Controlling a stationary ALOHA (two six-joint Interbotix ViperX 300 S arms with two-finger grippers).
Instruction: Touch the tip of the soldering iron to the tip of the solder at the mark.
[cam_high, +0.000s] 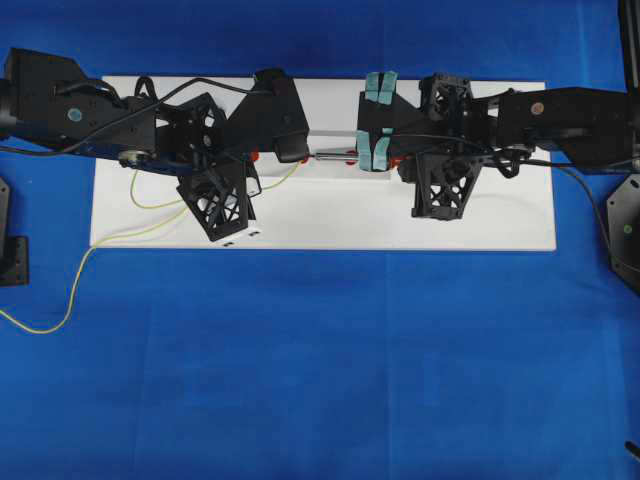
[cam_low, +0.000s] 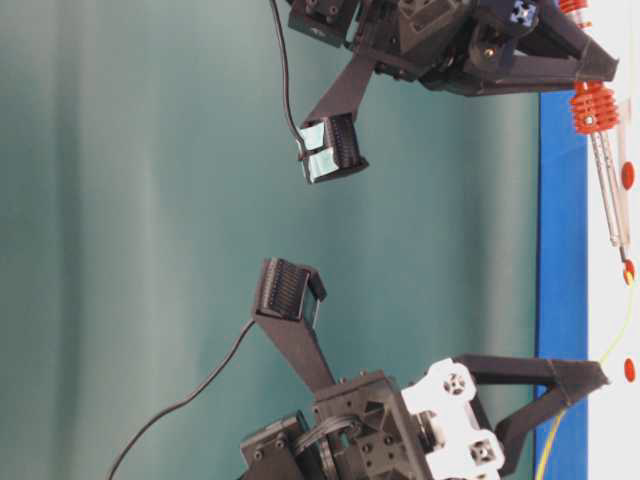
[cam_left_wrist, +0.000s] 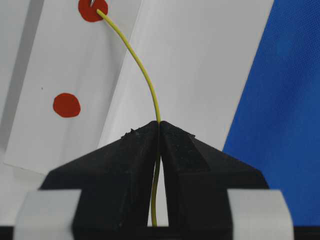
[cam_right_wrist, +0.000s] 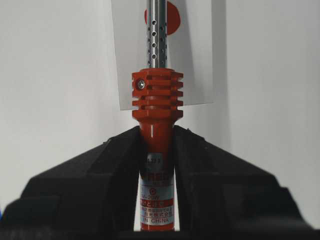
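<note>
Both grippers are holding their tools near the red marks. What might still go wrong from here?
The solder arches free beyond the left gripper; a nudge from the soldering iron might flex its tip off the red mark. From the right gripper view the iron's tip is out of frame, so alignment could be off.

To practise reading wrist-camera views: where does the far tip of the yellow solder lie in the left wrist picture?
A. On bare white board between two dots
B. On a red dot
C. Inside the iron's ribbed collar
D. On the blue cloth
B: the solder curves up from the left gripper, whose fingers are shut on it, and ends on the upper red dot.
</note>
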